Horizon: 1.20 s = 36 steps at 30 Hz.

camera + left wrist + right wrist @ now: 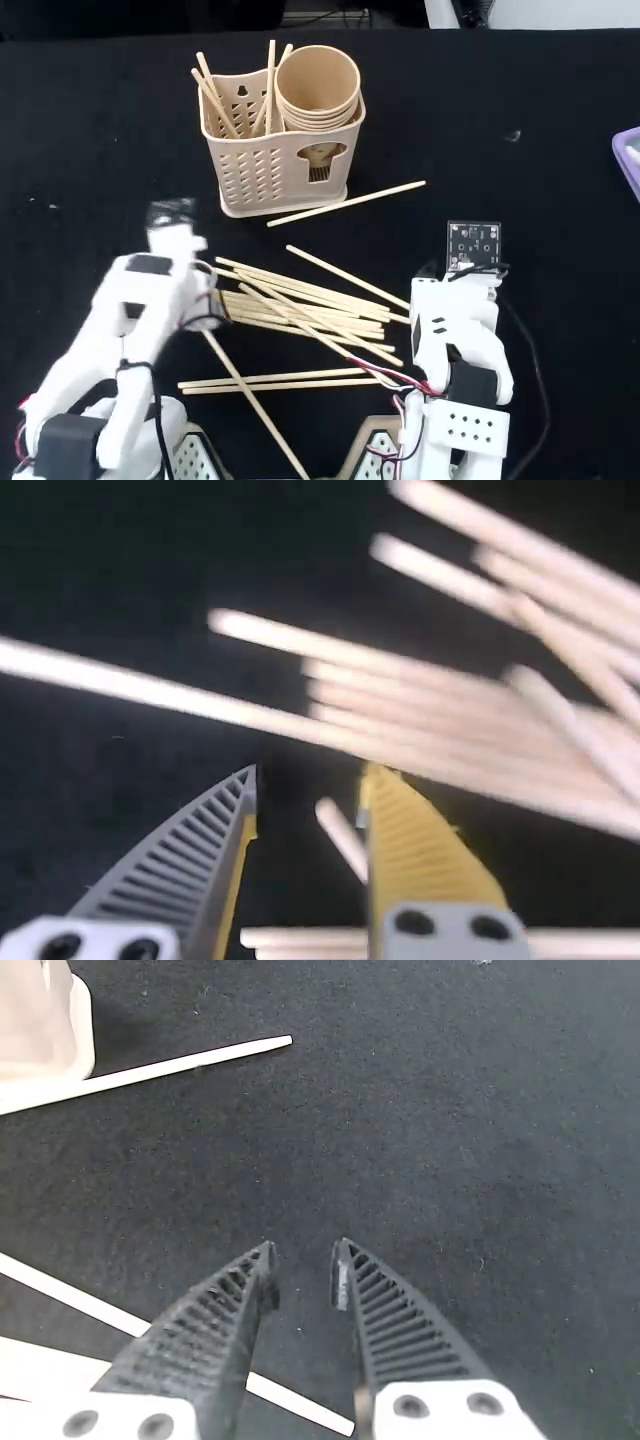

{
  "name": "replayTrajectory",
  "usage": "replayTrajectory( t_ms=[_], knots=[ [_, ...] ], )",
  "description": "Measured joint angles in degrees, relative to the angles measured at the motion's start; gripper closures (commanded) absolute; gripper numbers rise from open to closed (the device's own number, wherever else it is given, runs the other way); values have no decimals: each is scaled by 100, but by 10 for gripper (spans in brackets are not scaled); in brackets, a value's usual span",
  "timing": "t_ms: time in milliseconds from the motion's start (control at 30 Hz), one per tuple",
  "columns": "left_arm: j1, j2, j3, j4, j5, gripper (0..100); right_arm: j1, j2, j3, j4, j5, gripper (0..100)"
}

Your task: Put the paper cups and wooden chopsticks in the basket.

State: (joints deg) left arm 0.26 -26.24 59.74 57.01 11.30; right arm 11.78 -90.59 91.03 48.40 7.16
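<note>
A beige slotted basket [262,170] stands at the back centre. It holds a stack of paper cups [318,85] and several wooden chopsticks [228,98]. A heap of loose chopsticks [305,308] lies between the two arms. One single chopstick [346,204] rests just in front of the basket. My left gripper [310,780] is open at the left ends of the heap [450,710], with one stick end [340,837] lying between its jaws. My right gripper [304,1252] is open only a little, over bare black cloth, holding nothing.
In the right wrist view the basket's corner [48,1032], the single chopstick [150,1068] and another stick [95,1307] show. A purple object [629,160] sits at the table's right edge. Two long sticks [280,380] lie near the arm bases.
</note>
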Motion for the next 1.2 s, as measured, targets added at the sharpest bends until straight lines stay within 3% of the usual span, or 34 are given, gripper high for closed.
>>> replayTrajectory(
  t_ms=[133,400,533,700,800,1067,1200],
  knots=[
    [-527,0,-132,-53,308,948,0,0,0,0,0,896],
    [-431,9,-290,149,202,913,0,0,44,0,0,896],
    [-404,9,-1116,1055,-1020,805,0,0,70,0,0,896],
    [-281,9,-1960,2910,-3859,807,0,0,70,0,0,896],
    [88,9,-1899,3358,-5248,820,0,0,70,0,0,896],
    [1240,9,-791,2233,-5697,818,0,0,70,0,0,896],
    [1451,9,-668,1811,-5697,818,0,0,70,0,0,896]
  ],
)
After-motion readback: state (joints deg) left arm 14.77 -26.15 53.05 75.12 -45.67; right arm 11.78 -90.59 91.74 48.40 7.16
